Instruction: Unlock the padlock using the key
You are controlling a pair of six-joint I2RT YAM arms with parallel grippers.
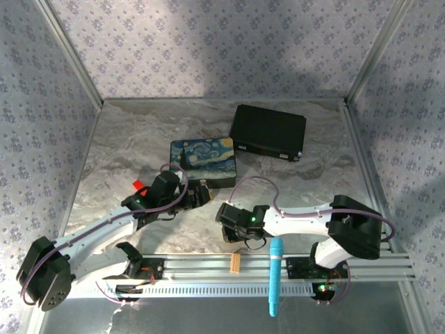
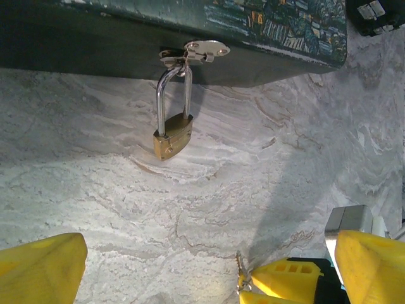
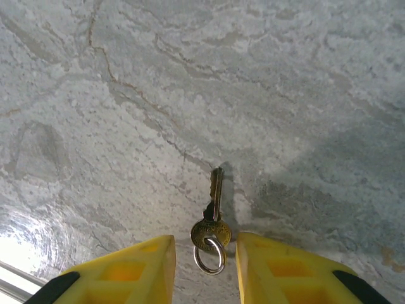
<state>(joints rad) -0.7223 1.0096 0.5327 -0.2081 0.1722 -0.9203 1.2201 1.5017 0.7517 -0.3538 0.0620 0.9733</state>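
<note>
Reaching for the key looked to be the step in hand. The right gripper [image 3: 205,246] had its yellow fingers a narrow way apart, astride the round bow of the small brassy key [image 3: 216,199]. The key lay on the grey marbled table [image 3: 266,76] with its blade pointing far, and nothing was clamped yet. The left gripper [image 2: 209,253] stood wide open and empty, facing the tiny brass padlock [image 2: 172,140]. The padlock lay just near of the blue painted box [image 1: 203,161], its thin silvery shackle closed and threaded through the metal hasp [image 2: 193,50]. My judgement of the next move: pinch the bow squarely, lift, and carry the blade left and far to the padlock's underside while the left fingers steady the brass body. No brand or writing could be read. The box lid bore a swirling night-sky print, and any stamping on the key bow was too small to tell.
</note>
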